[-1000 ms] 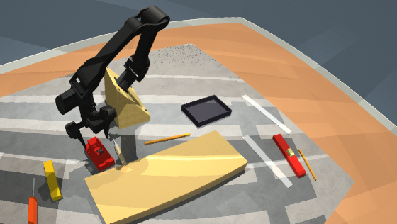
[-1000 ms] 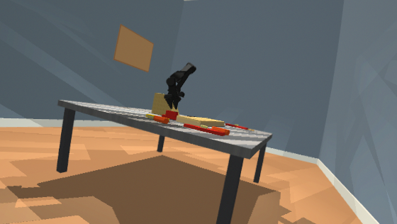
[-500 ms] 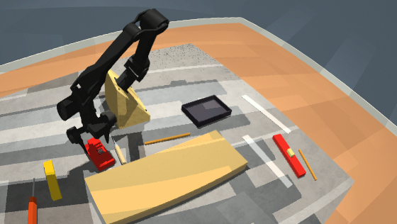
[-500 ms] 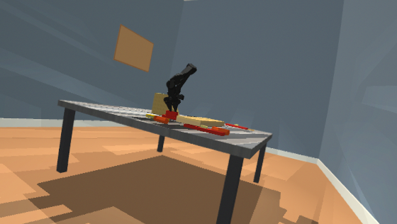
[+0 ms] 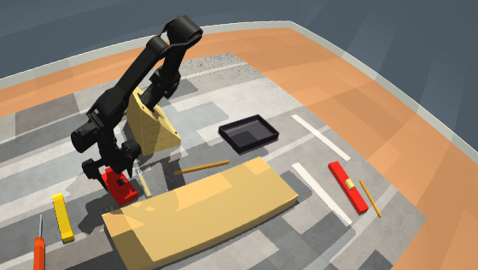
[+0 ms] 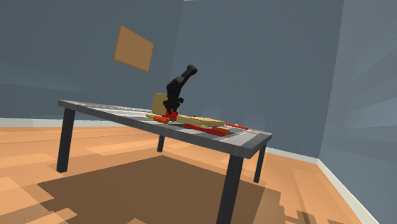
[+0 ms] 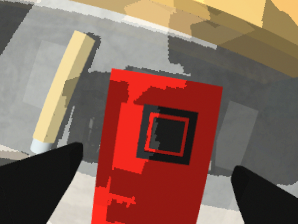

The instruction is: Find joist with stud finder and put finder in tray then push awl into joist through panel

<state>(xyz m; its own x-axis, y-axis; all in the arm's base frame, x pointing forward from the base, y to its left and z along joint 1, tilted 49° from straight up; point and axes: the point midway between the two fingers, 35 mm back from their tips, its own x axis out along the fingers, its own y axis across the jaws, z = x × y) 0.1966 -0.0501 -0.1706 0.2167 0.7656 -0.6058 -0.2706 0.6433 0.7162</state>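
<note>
The red stud finder (image 5: 120,192) (image 7: 150,192) lies on the table, its square black display facing up. My gripper (image 5: 118,181) (image 7: 158,163) is open and empty, low over the stud finder, with one finger to each side of it. The awl (image 5: 145,188) (image 7: 62,90), with a pale wooden handle and metal shaft, lies beside the stud finder, to its left in the wrist view. The tan floor panel (image 5: 201,205) (image 6: 200,120) lies just past them. The black tray (image 5: 259,143) stands empty behind the panel. No joist shows.
A yellow bar (image 5: 63,218) and an orange-handled screwdriver (image 5: 39,254) lie left of the panel. An orange stick (image 5: 201,167) lies between panel and tan arm mount (image 5: 149,132). White strips (image 5: 322,194) (image 5: 321,137) and a red level (image 5: 347,188) lie to the right.
</note>
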